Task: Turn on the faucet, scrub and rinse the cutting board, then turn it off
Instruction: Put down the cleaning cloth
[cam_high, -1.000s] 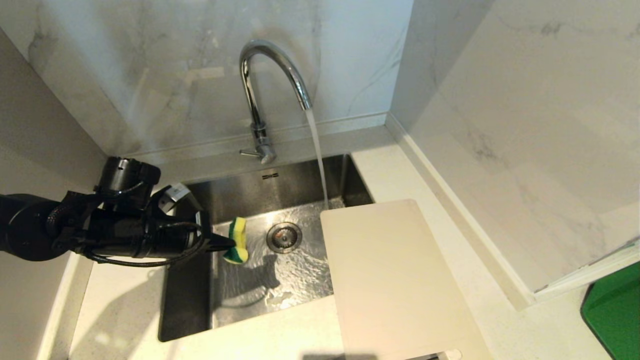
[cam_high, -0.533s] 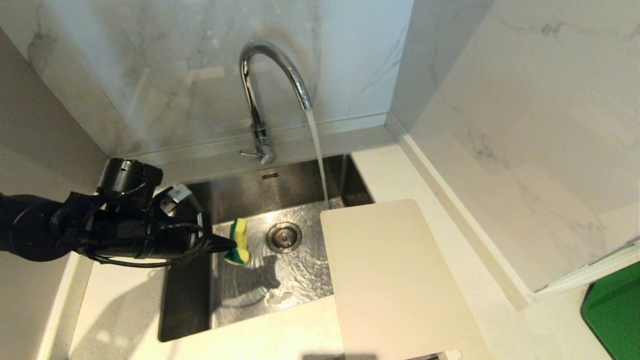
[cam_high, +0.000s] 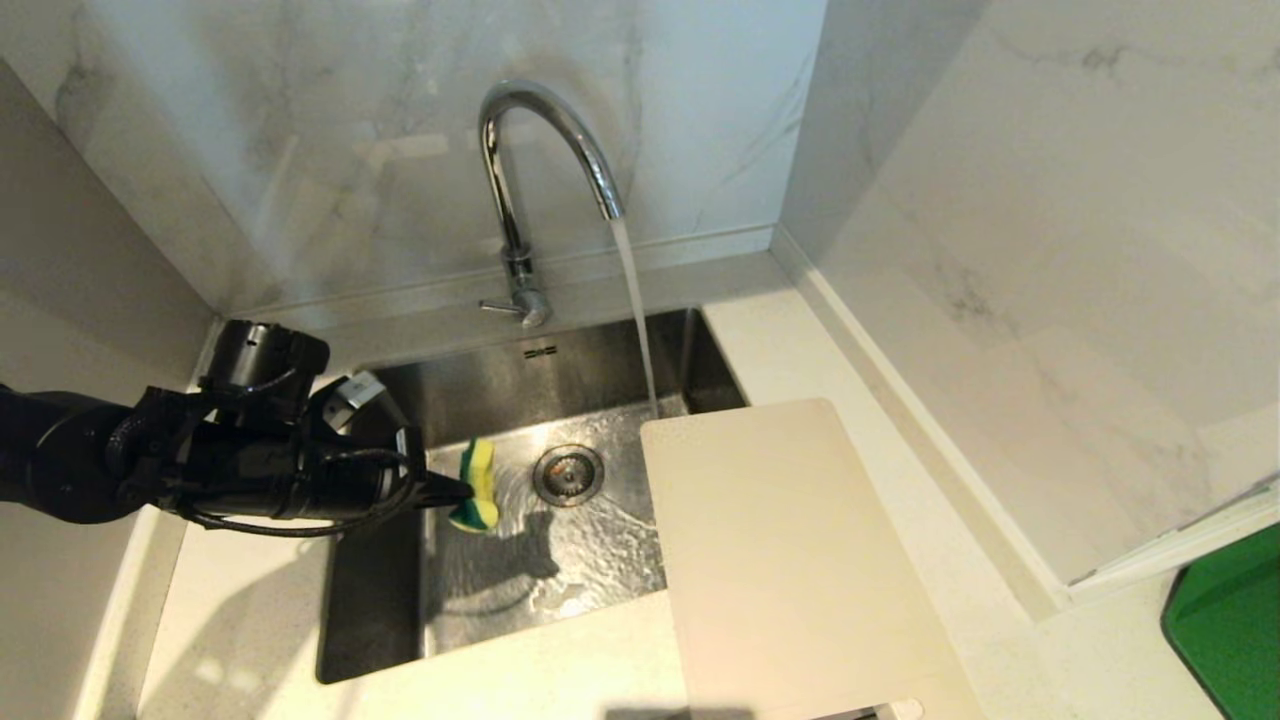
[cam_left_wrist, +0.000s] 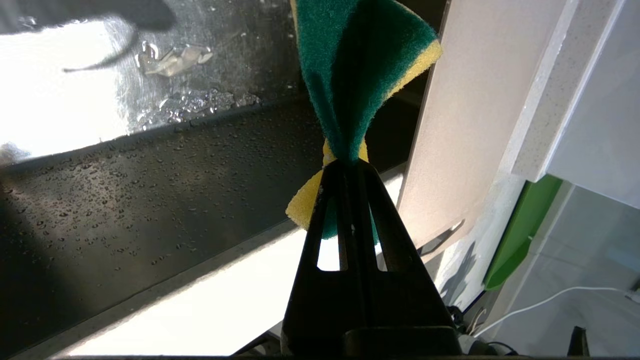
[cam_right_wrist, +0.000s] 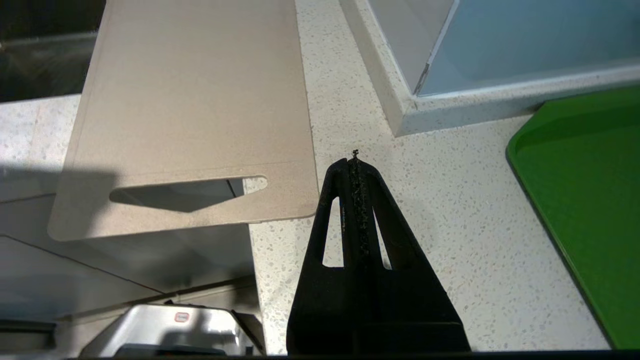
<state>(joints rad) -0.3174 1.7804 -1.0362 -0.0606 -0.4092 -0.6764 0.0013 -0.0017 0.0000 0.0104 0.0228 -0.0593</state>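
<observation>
Left gripper (cam_high: 455, 490) slightly farther right.

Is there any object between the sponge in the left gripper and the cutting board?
Nothing visible blocks the way. The left gripper is shut on the sponge above the sink. The cutting board lies to the right, partly over the sink's edge. Between them is only the wet basin and the drain.

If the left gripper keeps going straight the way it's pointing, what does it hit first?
Probably the cutting board. The left gripper, shut on the sponge, points across the sink toward the board's overhanging edge; nothing else shows between them, though relative height is unclear.
</observation>
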